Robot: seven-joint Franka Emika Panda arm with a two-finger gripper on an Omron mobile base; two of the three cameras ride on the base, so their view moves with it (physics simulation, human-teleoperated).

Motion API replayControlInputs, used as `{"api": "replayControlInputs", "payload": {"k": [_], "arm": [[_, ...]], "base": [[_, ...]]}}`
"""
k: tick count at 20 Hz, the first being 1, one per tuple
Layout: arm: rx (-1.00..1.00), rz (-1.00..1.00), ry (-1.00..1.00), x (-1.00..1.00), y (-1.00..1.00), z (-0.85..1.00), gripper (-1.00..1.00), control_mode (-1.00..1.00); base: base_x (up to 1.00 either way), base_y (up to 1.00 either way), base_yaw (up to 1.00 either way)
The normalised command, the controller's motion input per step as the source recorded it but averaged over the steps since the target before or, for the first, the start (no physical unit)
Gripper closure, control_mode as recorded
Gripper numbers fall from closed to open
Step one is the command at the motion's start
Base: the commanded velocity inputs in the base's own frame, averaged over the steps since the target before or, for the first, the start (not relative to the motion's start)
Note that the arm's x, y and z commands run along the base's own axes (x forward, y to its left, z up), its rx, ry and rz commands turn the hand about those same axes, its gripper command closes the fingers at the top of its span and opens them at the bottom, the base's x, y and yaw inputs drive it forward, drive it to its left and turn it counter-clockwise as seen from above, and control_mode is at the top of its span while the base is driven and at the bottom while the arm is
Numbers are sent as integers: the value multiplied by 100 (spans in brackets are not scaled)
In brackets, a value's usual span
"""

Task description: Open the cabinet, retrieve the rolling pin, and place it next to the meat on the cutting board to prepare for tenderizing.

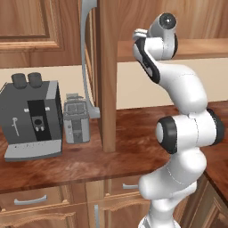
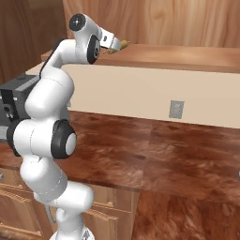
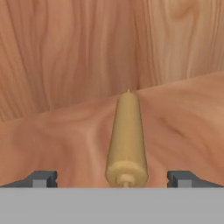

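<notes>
Smooth matt wooden rolling pin (image 3: 126, 140), grained, seemingly satin cabinet (image 3: 65, 57)

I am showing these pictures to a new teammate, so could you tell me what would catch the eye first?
First comes the white arm, reaching high into the open cabinet, whose door stands swung out edge-on above the counter. In the hand view the rolling pin lies on the wooden inner shelf, pointing away, centred between the spread fingertips of the gripper. On the counter to the left sit a dark coffee machine and a small grey toaster.
</notes>
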Motion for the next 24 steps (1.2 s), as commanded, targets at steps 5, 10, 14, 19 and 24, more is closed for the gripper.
{"api": "replayControlInputs", "payload": {"k": [5,10,14,19,24], "arm": [[-2,0,5,37,-5,0,-100,-100],[-3,-1,7,35,-8,0,-100,-100],[-3,-2,8,30,-14,0,-100,-100],[-3,-2,6,28,-19,-1,-100,-100],[-3,-2,5,18,-13,-11,-100,-100]], "base": [[0,0,0],[0,0,0],[0,0,0],[0,0,0],[0,0,0]]}}
